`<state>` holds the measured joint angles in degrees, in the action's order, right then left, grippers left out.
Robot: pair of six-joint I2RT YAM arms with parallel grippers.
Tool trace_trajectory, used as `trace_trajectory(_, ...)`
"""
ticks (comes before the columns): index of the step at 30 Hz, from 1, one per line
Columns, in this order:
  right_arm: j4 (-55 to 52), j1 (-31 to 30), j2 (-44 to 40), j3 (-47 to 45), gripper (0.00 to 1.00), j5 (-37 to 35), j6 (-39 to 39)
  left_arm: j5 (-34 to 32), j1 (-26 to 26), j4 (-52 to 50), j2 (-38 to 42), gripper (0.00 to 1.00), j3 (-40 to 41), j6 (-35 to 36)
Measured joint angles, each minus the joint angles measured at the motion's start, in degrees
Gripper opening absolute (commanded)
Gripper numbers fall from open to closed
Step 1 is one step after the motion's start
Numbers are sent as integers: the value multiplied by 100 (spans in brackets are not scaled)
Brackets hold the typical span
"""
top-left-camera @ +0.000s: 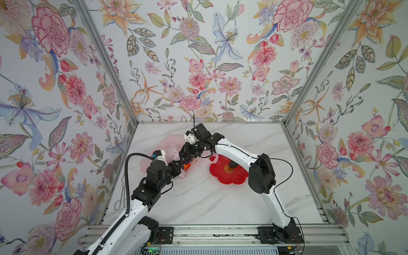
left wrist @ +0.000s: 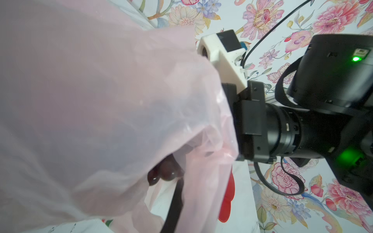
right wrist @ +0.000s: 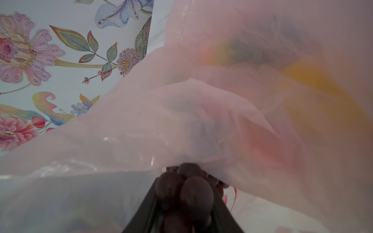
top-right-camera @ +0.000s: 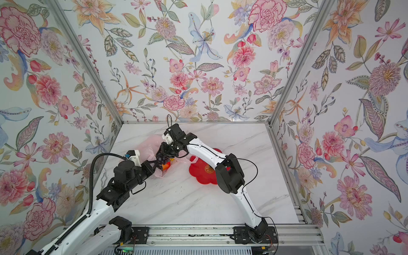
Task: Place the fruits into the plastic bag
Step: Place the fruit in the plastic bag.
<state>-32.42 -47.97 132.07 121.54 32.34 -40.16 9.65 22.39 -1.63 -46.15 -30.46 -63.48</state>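
Observation:
The thin pink plastic bag (top-left-camera: 166,144) lies crumpled at the table's back left, its mouth facing the red plate. My left gripper (top-left-camera: 179,168) is shut on the bag's near edge; in the left wrist view one black finger (left wrist: 174,203) shows wrapped in pink film. My right gripper (top-left-camera: 185,155) is shut on the dark purple grape bunch (top-left-camera: 187,159) and holds it at the bag's mouth. The right wrist view shows the grapes (right wrist: 185,191) between both black fingers, just under the bag's rim. An orange fruit (top-left-camera: 186,167) lies inside the mouth. Yellow (right wrist: 314,80) and red (right wrist: 266,149) shapes show through the film.
A red flower-shaped plate (top-left-camera: 223,176) sits right of the bag, partly under my right forearm, with a small dark object (top-left-camera: 233,164) on it. Floral walls close in the left, back and right of the white marble table (top-left-camera: 209,198). A metal rail runs along the front.

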Motion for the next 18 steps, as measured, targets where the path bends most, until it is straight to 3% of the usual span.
trace_trajectory(12,7,-337,44,-57,36,-238,332,2,-166,391,-15,0,-24,-391)
trace_trajectory(18,4,-302,675,693,41,50,223,15,-236,356,-61,0,-24,-452)
